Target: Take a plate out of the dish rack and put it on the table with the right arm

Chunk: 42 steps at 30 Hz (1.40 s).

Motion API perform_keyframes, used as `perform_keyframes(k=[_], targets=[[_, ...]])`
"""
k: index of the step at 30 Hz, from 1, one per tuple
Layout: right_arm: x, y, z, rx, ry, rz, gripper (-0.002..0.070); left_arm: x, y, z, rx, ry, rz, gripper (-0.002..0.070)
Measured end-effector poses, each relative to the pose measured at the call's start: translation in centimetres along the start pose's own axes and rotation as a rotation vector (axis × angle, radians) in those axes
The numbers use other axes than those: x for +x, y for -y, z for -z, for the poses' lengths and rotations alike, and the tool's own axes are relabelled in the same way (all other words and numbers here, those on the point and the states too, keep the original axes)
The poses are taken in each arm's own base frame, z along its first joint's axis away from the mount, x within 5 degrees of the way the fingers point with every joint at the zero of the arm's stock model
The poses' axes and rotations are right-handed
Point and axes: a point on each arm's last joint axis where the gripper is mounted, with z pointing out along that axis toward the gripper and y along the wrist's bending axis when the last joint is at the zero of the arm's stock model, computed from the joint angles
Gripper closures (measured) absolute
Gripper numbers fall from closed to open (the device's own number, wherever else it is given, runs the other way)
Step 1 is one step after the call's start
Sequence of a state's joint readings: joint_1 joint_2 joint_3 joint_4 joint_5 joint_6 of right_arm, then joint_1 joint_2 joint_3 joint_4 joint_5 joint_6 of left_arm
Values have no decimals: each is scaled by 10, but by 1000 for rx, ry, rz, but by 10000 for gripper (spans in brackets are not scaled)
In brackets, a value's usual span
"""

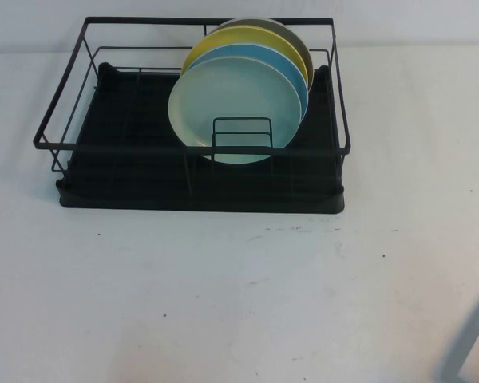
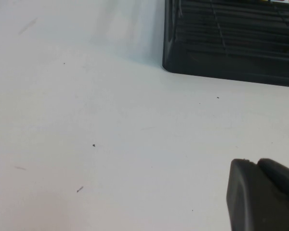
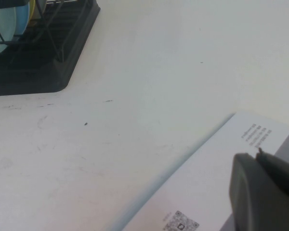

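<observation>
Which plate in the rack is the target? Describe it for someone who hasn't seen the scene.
Find the black wire dish rack at the back of the white table. Four plates stand on edge in its right half. Take the pale mint-green plate, frontmost, behind the small wire divider; the sky-blue plate and yellow plate stand behind it.

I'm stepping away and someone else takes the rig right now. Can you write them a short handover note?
Right gripper: shut, empty, parked low over the table near a printed white sheet, off the dish rack's front right corner.
Left gripper: only partly in view, holding nothing, parked by the rack's front left corner.
Mint-green plate: upright in the rack, frontmost, ahead of the blue plate, yellow plate and olive plate.
Done: nothing yet.
Left: right arm lifts the mint-green plate out and sets it on the table.
</observation>
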<state>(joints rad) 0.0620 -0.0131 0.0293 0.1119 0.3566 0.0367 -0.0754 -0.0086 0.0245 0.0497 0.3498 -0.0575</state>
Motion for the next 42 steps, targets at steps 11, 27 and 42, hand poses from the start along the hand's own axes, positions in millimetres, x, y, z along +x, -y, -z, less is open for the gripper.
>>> perform_keyframes(k=[11, 27, 42], targets=[[0, 0, 0, 0, 0, 0, 694, 0, 0, 0, 0, 0, 0, 679], [0, 0, 0, 0, 0, 0, 694, 0, 0, 0, 0, 0, 0, 679], [-19, -6, 2, -107, 198, -384, 694, 0, 0, 0, 0, 0, 0, 679]])
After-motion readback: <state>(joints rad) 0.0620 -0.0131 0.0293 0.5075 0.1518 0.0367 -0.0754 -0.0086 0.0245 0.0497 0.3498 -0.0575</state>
